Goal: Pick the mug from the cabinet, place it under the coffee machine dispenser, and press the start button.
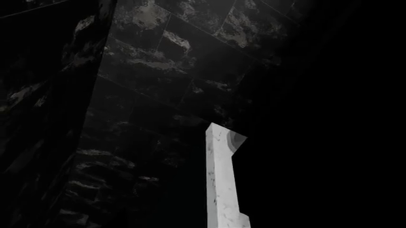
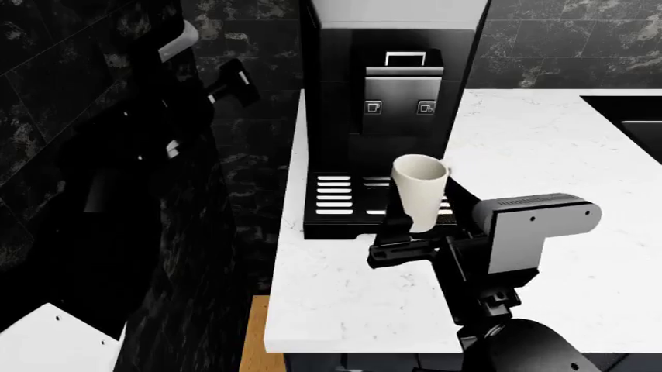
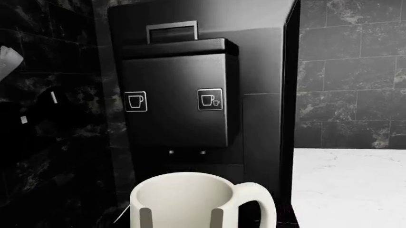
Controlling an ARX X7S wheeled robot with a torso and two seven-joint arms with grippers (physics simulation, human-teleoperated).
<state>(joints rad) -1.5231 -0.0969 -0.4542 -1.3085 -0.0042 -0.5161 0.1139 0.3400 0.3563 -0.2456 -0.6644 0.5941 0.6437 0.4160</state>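
The cream-white mug (image 2: 418,190) is held in my right gripper (image 2: 422,226), tilted slightly, over the front right of the slotted drip tray (image 2: 333,194). In the right wrist view the mug (image 3: 184,194) fills the bottom edge, with my gripper (image 3: 182,217) shut around it and its handle on the right. The dark grey dispenser (image 3: 180,92) juts from the black coffee machine (image 2: 393,70) above and behind the mug, with two cup-icon buttons (image 3: 136,101) (image 3: 210,99). My left gripper (image 2: 236,81) hangs by the dark wall left of the machine; its jaws are not clear.
The white marble counter (image 2: 538,155) extends right of the machine to a black sink (image 2: 631,124). Black marble tiles cover the wall (image 2: 83,116) at left. The left wrist view shows only dark tiles and a white counter end (image 1: 222,180).
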